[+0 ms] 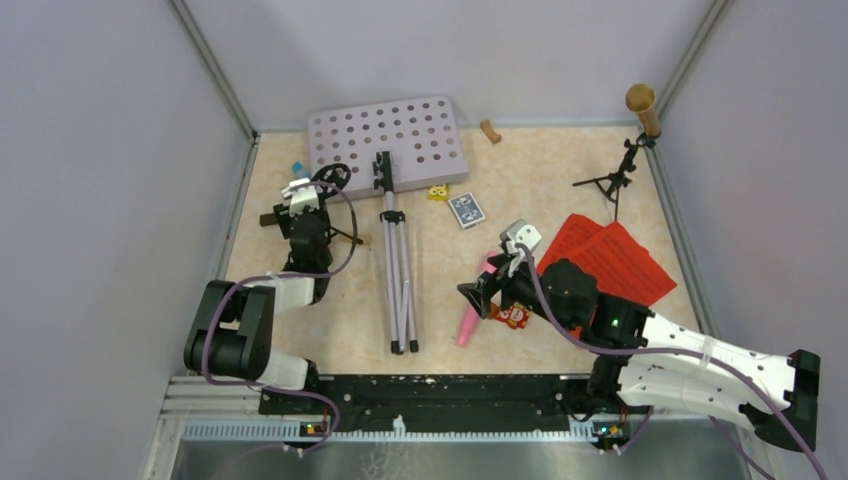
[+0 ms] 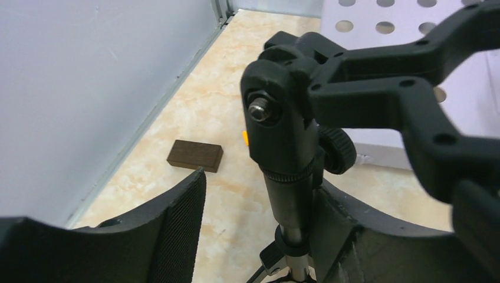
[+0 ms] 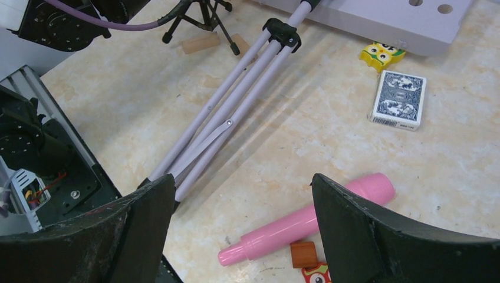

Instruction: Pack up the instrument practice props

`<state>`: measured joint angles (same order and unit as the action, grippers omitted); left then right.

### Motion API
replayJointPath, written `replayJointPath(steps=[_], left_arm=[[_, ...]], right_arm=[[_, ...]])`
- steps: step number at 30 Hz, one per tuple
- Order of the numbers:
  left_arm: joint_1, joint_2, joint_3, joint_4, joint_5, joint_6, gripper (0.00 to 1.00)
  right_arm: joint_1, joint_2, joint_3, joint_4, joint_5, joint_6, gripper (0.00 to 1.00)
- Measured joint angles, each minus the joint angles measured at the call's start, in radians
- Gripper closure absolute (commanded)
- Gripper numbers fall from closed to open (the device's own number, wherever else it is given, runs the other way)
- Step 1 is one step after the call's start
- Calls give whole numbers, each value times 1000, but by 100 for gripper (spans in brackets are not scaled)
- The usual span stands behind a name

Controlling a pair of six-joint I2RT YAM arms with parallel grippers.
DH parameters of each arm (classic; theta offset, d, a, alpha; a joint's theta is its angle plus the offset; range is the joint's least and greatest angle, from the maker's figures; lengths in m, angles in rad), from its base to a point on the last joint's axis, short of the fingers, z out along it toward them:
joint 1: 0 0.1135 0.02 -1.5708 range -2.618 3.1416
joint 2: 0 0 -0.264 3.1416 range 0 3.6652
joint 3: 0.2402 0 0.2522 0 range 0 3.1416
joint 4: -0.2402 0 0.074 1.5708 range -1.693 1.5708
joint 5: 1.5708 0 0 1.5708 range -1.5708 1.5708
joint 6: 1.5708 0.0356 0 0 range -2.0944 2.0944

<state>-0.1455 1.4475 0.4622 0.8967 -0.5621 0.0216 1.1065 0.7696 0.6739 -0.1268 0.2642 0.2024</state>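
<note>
Standing upright nr the left wall, the small black mic tripod (image 2: 277,135) is straddled at its stem by the left claw (image 2: 265,200); the clip head w/ its bolt is seen above the fingers. The claw is not clenched: a gap is visible betw. one pad (image 2: 177,224) and the stem. The other finger lies close behind the stem, and contact there cannot be told. The low placement is judged deliberate. The legs spread below and the clip is bulky above, so the stem is the one slim part that can be pinched.

The pink mic (image 3: 306,223) lies flat on the surface (image 3: 283,141), roughly centred under the right claw (image 3: 243,180). Its jaws are spread wide, released, w/ nothing held. They are set nearly along the mic's long axis, not across it. A small brown block (image 3: 303,253) lies just beside the mic and could be caught in the pinch.

Further out:
- The grey hole-punched tray (image 1: 390,140) lies at the back. Its silver tripod pole (image 1: 398,270) is folded and runs toward the near edge betw. the arms.
- The red pages (image 1: 610,260) are fanned out by the right arm.
- The gold mic (image 1: 642,105) sits on the second black tripod (image 1: 612,182) in the far right corner, not yet taken apart.
- The card deck (image 3: 398,99), yellow toy (image 3: 382,54) and dark wooden block (image 2: 195,155) are non-task items.

No container is seen in view, so packing is judged to be at an early stage.
</note>
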Motion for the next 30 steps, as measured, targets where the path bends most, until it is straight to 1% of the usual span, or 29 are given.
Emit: replayJointPath(steps=[2,6,7,8,14,17,23,27,30], left_arm=[[0,0,0,0,-7,45,31],[-1,0,0,1,-35,111,19],[-1,0,-1,1,-39,113,4],[-2,0,-2,1,-43,112,2],[-3,-4,-31,-18,-63,68,1],[-6,-31,-48,-39,-80,34,1],[-6,-116,-53,-177,-100,-84,1],[-5,-174,-53,-279,-93,-174,1],[-5,-211,-64,-326,-82,-228,1]], right_arm=[[-3,0,0,0,0,0,16],[-3,0,0,0,-6,0,16],[-3,0,0,-1,-8,0,16],[-3,0,0,-1,-8,0,16],[-4,-3,0,-2,-19,2,16],[-4,-4,0,-1,-29,4,16],[-4,-3,0,-1,-41,4,16],[-4,-3,-1,0,-49,4,16],[-4,-4,-8,1,-54,5,16]])
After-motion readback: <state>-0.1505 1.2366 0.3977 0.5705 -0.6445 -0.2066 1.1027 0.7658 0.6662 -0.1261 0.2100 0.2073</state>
